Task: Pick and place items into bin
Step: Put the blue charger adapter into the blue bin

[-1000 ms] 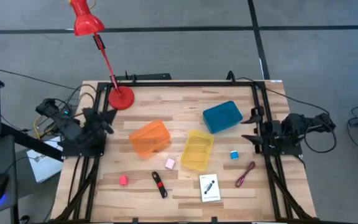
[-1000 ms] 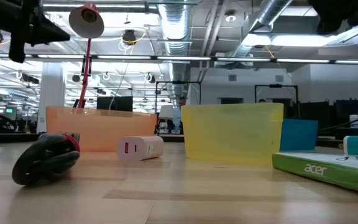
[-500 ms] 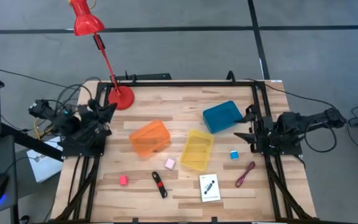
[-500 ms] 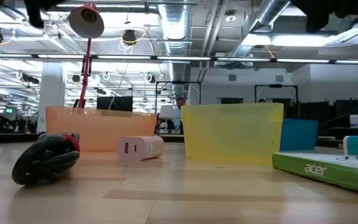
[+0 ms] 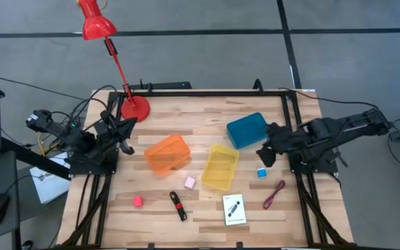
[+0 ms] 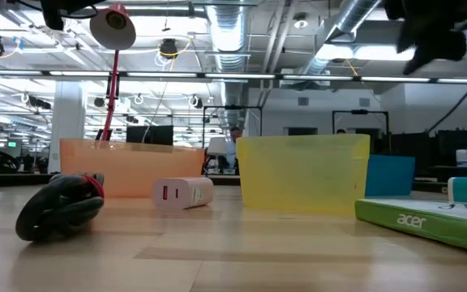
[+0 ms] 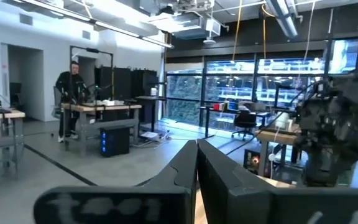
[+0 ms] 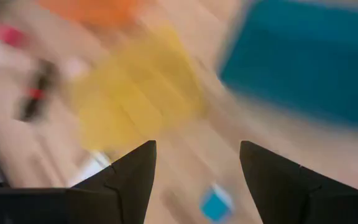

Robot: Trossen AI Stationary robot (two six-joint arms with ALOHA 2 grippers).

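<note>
My right gripper (image 5: 264,154) is open and hovers above the table between the blue bin (image 5: 248,130) and the small blue cube (image 5: 262,173), which shows just beyond the fingers in the right wrist view (image 8: 215,204). My left gripper (image 5: 125,135) is shut and raised near the table's left edge, beside the orange bin (image 5: 167,153). On the wood lie a pale pink cube (image 5: 189,182), a pink cube (image 5: 138,201), a bundled black cable with a red tie, a dark red cord (image 5: 274,194) and a white card (image 5: 235,209).
A yellow bin (image 5: 220,167) sits mid-table between the orange and blue ones. A red desk lamp (image 5: 135,109) stands at the far left corner, its head leaning out beyond the table. Black frame rails run along the left and right edges. A person stands far off in the room (image 7: 69,93).
My right arm has reached out from the right edge toward the table's middle, and its gripper has tipped downward over the spot between the blue bin and the blue cube. My left gripper has shifted slightly toward the orange bin. No item has moved.
</note>
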